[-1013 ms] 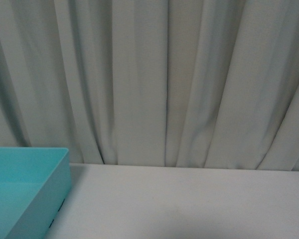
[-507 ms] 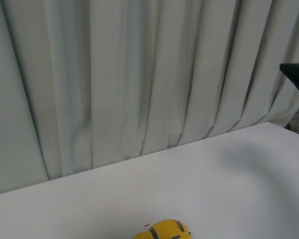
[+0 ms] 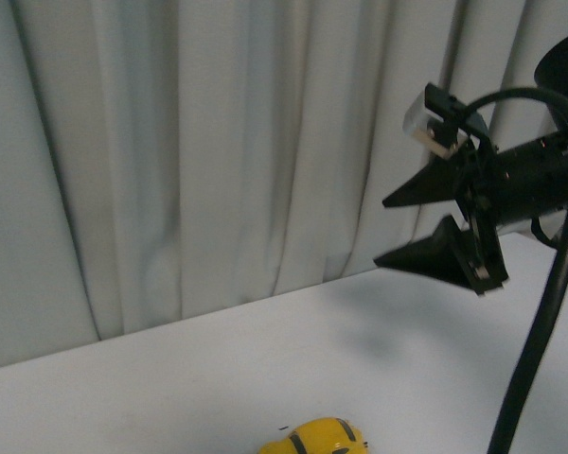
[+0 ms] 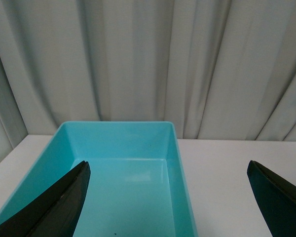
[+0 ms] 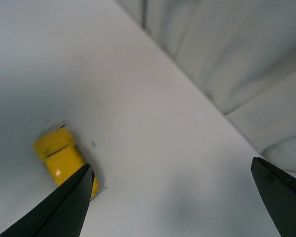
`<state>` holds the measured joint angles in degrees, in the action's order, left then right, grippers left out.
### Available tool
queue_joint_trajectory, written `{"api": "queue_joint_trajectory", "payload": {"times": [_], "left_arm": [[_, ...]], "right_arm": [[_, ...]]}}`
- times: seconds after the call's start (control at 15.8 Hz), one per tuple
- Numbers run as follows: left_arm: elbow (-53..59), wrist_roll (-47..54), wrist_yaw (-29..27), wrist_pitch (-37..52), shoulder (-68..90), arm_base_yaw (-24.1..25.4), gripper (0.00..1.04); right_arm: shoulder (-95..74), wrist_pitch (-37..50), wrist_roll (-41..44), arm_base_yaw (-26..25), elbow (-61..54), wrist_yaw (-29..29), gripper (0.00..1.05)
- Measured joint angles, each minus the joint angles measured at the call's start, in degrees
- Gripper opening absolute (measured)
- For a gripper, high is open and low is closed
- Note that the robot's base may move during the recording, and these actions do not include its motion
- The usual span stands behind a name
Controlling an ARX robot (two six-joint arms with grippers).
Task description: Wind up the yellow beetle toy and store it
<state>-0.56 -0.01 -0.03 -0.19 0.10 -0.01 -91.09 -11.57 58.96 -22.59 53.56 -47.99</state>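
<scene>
Your right claw (image 3: 380, 235) hangs released above the white bench (image 3: 170, 378), jaws spread with nothing between them. The yellow beetle toy (image 3: 314, 438) sits on the bench at the near edge of the front view, apart from that claw. It seems upright, though it is blurred. Your left claw (image 4: 167, 164) is spread wide too, facing the turquoise bin (image 4: 172, 143).

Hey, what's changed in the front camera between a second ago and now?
The right end effector has swung in from the right, open and empty, above the table; half a second ago only a dark edge showed. Before that the front view itself turned, losing the teal bin and picking up the yellow beetle toy. The toy has since stayed at the bottom edge, untouched.
</scene>
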Motion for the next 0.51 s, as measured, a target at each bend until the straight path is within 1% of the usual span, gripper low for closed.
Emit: {"api": "queue_joint_trajectory", "payload": {"times": [0.06,0.19,0.25,0.32,0.38,0.51], "left_arm": [[0.0,0.02,-0.02,0.0,0.0,0.0,0.98],[0.0,0.0,0.0,0.0,0.0,0.0,0.98],[0.0,0.0,0.0,0.0,0.0,0.0,0.98],[0.0,0.0,0.0,0.0,0.0,0.0,0.98],[0.0,0.02,0.0,0.0,0.0,0.0,0.98],[0.0,0.0,-0.02,0.0,0.0,0.0,0.98]], "right_arm": [[-1.7,-7.48,7.41,2.08,1.22,1.81,0.98],[-4.85,-17.09,18.6,5.25,2.99,5.79,0.98],[-7.48,-23.47,29.09,8.11,3.26,10.58,0.98],[-9.42,-23.96,35.69,10.03,3.74,12.37,0.98],[-10.99,-24.22,37.81,10.73,4.22,13.81,0.98],[-13.79,-22.77,39.17,11.69,4.37,16.04,0.98]]}}
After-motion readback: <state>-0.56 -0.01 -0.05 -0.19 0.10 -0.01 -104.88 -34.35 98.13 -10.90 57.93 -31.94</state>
